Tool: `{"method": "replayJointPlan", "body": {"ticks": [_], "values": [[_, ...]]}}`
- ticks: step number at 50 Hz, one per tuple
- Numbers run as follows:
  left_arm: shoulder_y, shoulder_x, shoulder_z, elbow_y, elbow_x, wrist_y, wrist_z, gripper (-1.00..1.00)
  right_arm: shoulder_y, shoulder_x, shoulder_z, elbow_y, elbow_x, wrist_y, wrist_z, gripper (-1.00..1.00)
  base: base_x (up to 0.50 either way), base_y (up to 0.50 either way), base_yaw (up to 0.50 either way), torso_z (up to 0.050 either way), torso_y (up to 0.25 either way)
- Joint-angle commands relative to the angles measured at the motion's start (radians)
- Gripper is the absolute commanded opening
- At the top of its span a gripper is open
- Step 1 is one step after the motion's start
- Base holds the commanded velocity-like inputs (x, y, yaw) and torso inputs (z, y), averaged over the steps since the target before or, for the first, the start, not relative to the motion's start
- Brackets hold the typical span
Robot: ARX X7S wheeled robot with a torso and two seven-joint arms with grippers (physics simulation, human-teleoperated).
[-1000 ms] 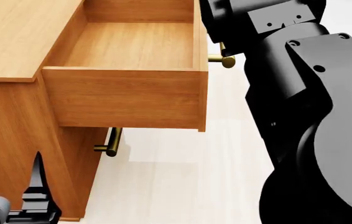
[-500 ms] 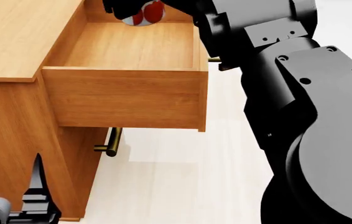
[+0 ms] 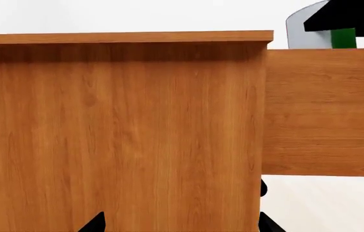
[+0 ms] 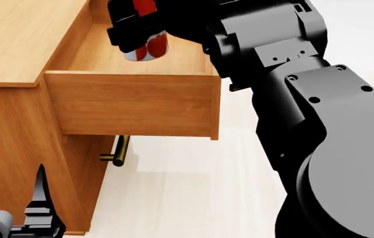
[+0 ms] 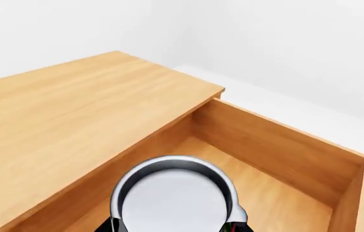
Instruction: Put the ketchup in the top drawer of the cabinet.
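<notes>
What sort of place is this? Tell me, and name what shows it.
Probably a simulated room, bare and staged rather than a lived-in kitchen: a wooden cabinet with its top drawer pulled open, a pale plank floor, plain white walls, and the right gripper holding the ketchup over the drawer.

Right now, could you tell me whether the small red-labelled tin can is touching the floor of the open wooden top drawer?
Cannot tell. In the head view the red-labelled tin can, held in the right pincer, overlaps the top drawer floor, with no clear gap or contact.
</notes>
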Motion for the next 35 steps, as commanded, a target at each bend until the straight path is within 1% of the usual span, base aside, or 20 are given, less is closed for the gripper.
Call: {"method": "replayJointPlan", "body": {"ticks": [1,35], "values": [[0.000,-0.003,0.002,0.003,-0.002,-0.002,-0.004,1.00,-0.021,0.000,0.017,-0.011,-0.058,0.008,-0.034,-1.00,0.00,0.00,0.00,0.000,0.000],[0.002,-0.007,0.005,-0.019,-0.004,0.017,-0.009,1.00,-0.059,0.000,0.018,-0.017,-0.052,-0.009,-0.026,-1.00,0.00,0.00,0.00,0.000,0.000]]}}
